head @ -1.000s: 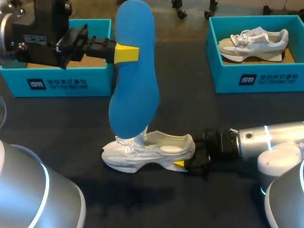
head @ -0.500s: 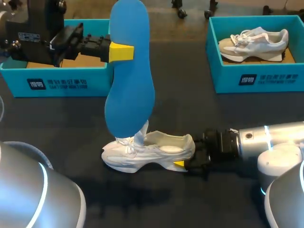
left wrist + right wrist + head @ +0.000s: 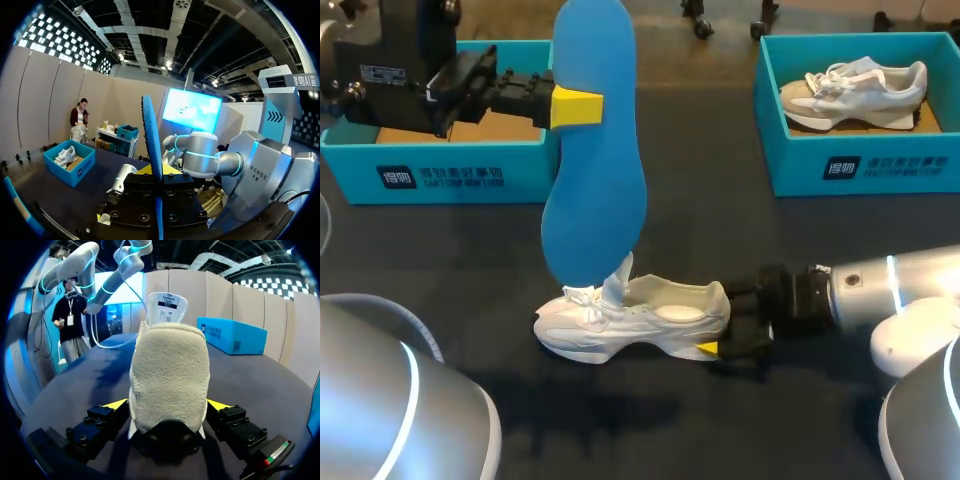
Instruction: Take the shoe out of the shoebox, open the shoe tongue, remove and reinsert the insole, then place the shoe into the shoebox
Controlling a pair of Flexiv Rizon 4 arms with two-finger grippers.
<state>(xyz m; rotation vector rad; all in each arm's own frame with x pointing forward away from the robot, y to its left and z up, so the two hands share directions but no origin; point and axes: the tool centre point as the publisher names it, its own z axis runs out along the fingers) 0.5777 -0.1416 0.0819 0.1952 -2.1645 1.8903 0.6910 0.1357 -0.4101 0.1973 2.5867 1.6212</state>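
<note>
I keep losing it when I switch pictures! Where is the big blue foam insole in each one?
Head view: the blue foam insole stands upright left of middle, pinched by the left end effector, above the white lace-up sneaker.
Left wrist view: edge-on, a thin blue strip rising between that end effector's fingers.
Right wrist view: not in it.
Shared landmark: that sneaker, whose heel fills the right wrist view.

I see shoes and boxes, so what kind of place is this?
Likely a robot demo table, not a shop: the left claw holds a blue insole, the right claw is at the heel of a white shoe, with teal shoeboxes behind.
</note>
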